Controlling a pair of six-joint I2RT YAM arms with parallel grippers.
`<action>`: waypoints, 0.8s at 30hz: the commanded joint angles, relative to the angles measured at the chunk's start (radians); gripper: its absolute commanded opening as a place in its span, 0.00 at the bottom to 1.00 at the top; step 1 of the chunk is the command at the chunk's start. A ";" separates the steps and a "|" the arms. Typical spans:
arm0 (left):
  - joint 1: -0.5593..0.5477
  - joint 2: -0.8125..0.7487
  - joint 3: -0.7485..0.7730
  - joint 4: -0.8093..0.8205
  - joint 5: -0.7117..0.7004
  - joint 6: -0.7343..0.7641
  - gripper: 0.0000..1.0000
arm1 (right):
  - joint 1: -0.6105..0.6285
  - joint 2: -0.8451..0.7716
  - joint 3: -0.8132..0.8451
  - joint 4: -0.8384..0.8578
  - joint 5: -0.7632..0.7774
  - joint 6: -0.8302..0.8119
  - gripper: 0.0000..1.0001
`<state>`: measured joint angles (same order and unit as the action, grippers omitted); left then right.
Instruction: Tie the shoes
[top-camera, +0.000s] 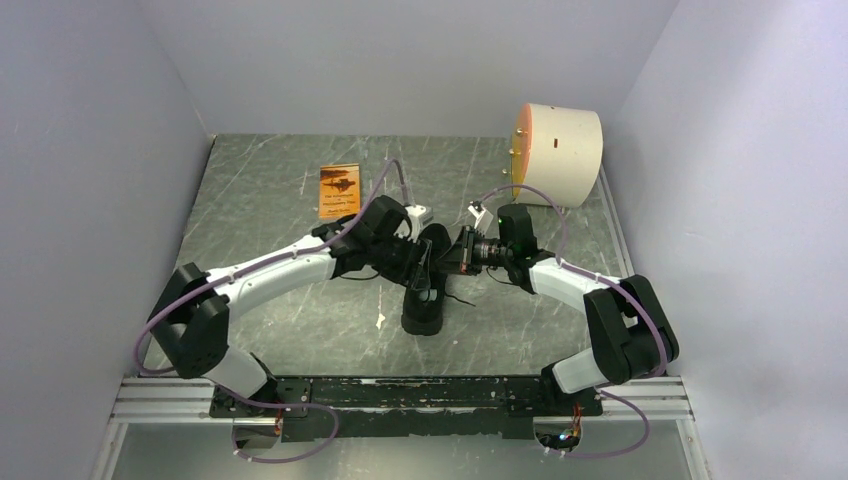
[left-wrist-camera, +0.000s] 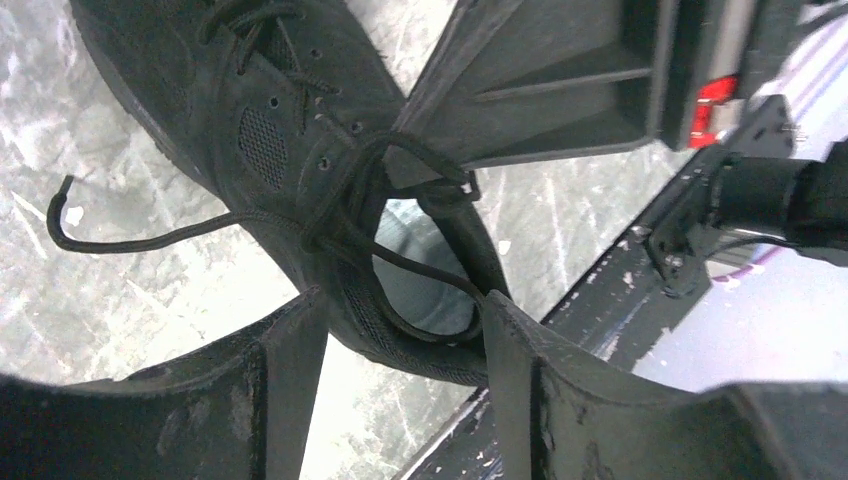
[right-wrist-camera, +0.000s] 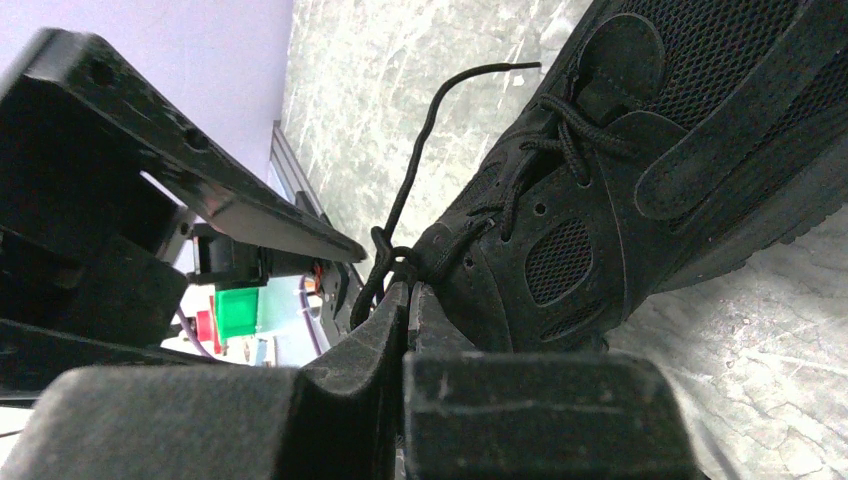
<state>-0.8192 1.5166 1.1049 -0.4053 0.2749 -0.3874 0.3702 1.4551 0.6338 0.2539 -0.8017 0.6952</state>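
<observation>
The black sneaker (top-camera: 424, 300) stands mid-table, toe toward the back, and my two grippers meet at its collar. In the left wrist view the shoe (left-wrist-camera: 250, 110) shows its pale insole (left-wrist-camera: 425, 295). My left gripper (left-wrist-camera: 400, 305) is open and straddles the heel collar, holding nothing. One lace end (left-wrist-camera: 60, 212) trails loose on the table. My right gripper (right-wrist-camera: 410, 290) is shut on a lace loop (right-wrist-camera: 385, 262) at the top eyelets. A free lace end (right-wrist-camera: 470, 75) curls up above it. From above, the left gripper (top-camera: 422, 262) and right gripper (top-camera: 452, 252) nearly touch.
An orange card (top-camera: 339, 190) lies at the back left of the dark marbled table (top-camera: 280, 320). A cream cylinder (top-camera: 557, 155) stands at the back right. A small pale scrap (top-camera: 381, 320) lies left of the shoe. Pale walls close three sides, and a metal rail (top-camera: 400, 395) runs along the near edge.
</observation>
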 joint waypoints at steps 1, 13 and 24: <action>-0.037 0.039 0.038 -0.038 -0.147 -0.025 0.61 | 0.001 0.014 0.015 0.007 -0.010 -0.019 0.00; -0.058 0.097 0.098 -0.021 -0.145 0.004 0.55 | 0.003 0.015 0.022 0.007 -0.012 -0.019 0.00; -0.066 0.109 0.117 -0.035 -0.187 0.032 0.24 | 0.006 0.013 0.025 0.004 -0.009 -0.014 0.00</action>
<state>-0.8780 1.6215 1.1866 -0.4320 0.1226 -0.3775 0.3706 1.4559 0.6338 0.2539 -0.8040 0.6914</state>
